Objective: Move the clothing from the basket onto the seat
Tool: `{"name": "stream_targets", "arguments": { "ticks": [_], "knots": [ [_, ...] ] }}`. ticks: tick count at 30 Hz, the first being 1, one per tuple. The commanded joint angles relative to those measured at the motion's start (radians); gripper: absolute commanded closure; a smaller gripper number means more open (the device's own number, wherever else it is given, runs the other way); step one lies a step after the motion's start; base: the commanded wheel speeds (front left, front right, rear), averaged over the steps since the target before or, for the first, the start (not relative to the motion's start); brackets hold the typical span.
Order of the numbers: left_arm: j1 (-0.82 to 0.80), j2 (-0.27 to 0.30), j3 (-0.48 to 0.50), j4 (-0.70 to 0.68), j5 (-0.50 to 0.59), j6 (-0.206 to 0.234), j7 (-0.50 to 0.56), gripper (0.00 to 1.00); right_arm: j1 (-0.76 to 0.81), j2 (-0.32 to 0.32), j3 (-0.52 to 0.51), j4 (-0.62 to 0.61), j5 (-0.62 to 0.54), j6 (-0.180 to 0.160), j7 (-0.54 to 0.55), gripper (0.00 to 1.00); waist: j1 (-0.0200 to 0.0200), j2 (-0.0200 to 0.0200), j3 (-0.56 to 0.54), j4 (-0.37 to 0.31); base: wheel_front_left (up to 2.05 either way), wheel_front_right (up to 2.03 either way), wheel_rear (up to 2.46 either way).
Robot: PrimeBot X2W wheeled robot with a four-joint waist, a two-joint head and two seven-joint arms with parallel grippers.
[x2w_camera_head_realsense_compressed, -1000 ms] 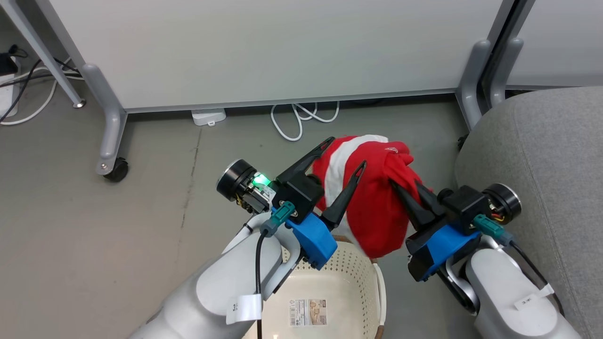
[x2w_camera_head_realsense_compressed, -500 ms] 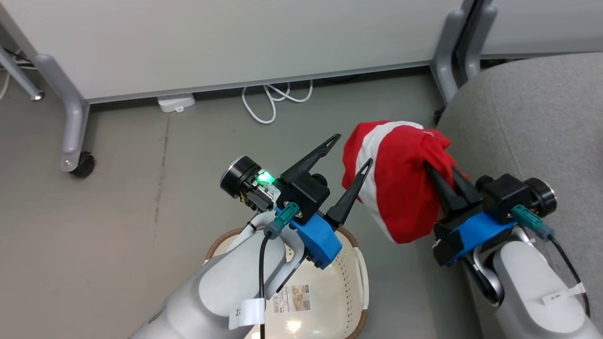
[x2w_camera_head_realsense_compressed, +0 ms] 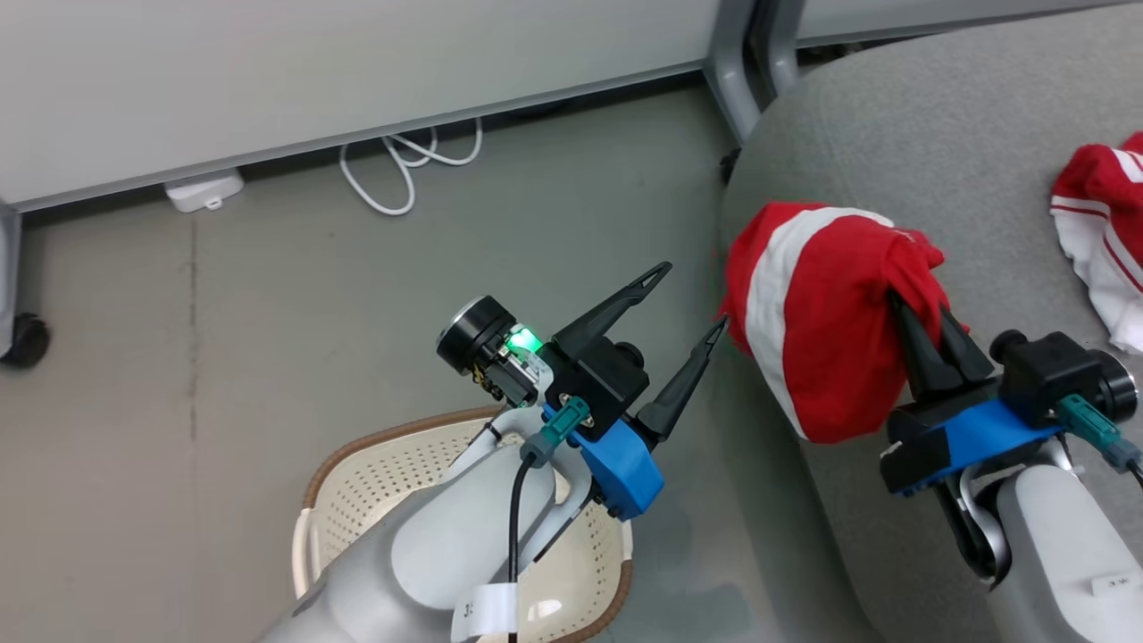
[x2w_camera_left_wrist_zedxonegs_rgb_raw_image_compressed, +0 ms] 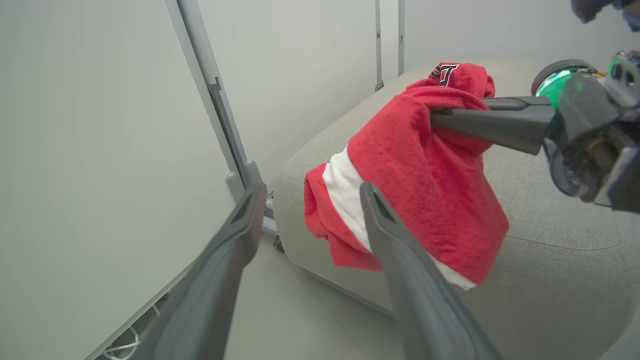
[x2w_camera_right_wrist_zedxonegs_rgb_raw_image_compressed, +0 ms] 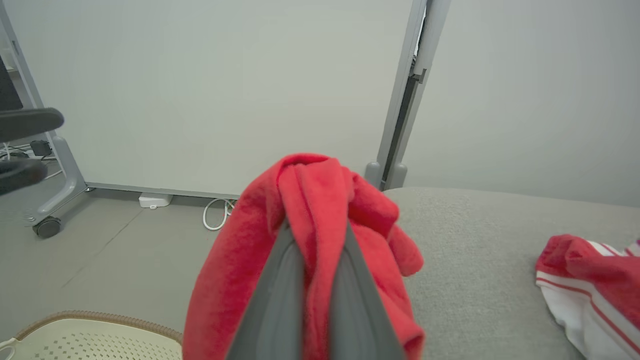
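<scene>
The right tool (x2w_camera_head_realsense_compressed: 918,313), at centre right of the head view, has its two dark fingers pressed together, pinching a bunched red garment (x2w_camera_head_realsense_compressed: 817,321) with a white stripe. The garment hangs at the rounded left edge of the grey seat (x2w_camera_head_realsense_compressed: 893,134). The left tool (x2w_camera_head_realsense_compressed: 694,295), mid-frame, is spread wide and holds nothing, one fingertip just beside the cloth. A second red garment (x2w_camera_head_realsense_compressed: 1103,214) lies on the seat at the right edge. The cream basket (x2w_camera_head_realsense_compressed: 357,444) sits lower left, with bare floor (x2w_camera_head_realsense_compressed: 268,295) around it.

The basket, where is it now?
In the head view the basket sits on the floor at the bottom, under the robot's left arm, left of the grey seat.
</scene>
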Motion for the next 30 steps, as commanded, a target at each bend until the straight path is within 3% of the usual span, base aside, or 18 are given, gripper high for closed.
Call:
{"name": "stream_targets", "arguments": {
  "ticks": [1, 16, 30],
  "knots": [
    [0.005, 0.000, 0.000, -0.002, 0.010, -0.002, -0.005, 0.00, 0.014, 0.004, -0.010, -0.007, -0.006, 0.000, -0.004, 1.00, 0.0000, 0.0000, 0.011, -0.021, 0.00, 0.00, 0.00],
    [0.003, -0.012, -0.018, 0.013, 0.037, -0.022, -0.005, 0.00, 0.124, 0.043, -0.121, -0.072, -0.015, 0.000, -0.004, 1.00, 0.0000, 0.0000, 0.044, -0.137, 0.00, 0.00, 0.00],
    [-0.003, -0.024, -0.019, 0.016, 0.051, -0.033, -0.005, 0.00, 0.160, 0.068, -0.168, -0.090, -0.021, 0.000, -0.004, 1.00, 0.0000, 0.0000, 0.058, -0.163, 0.00, 0.00, 0.00]
  ]
}}
